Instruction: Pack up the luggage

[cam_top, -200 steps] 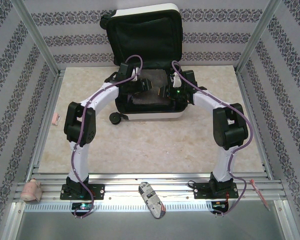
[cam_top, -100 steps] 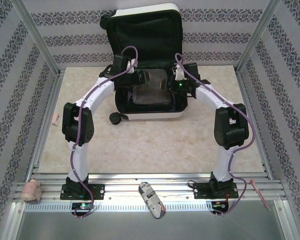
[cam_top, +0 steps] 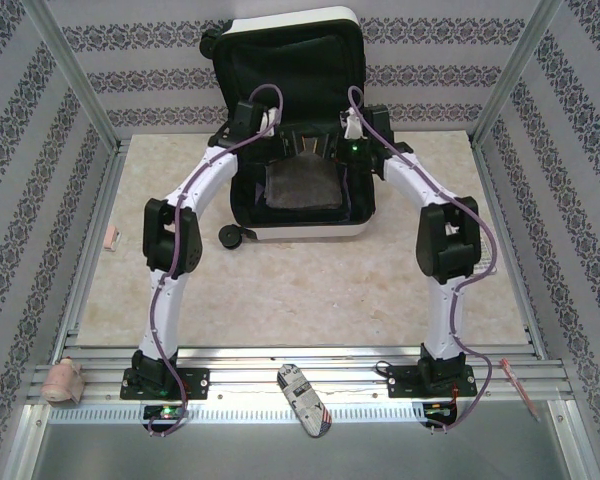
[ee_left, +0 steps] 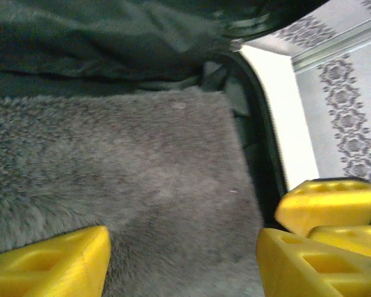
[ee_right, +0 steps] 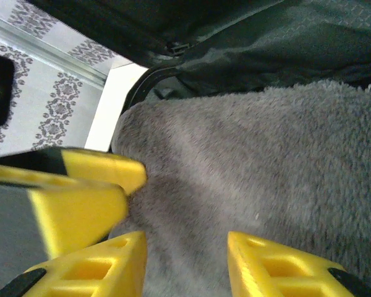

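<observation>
So the small white hard-shell suitcase lies open at the desk's far edge, with a fluffy grey folded cloth inside. The left tool is wide, the right tool narrower, both empty. They're just beside each other, so I reckon they could clash or snag the fleece.

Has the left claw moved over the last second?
Yes. The left claw has shifted away from the near rim of the luggage, toward its upright lid.
</observation>
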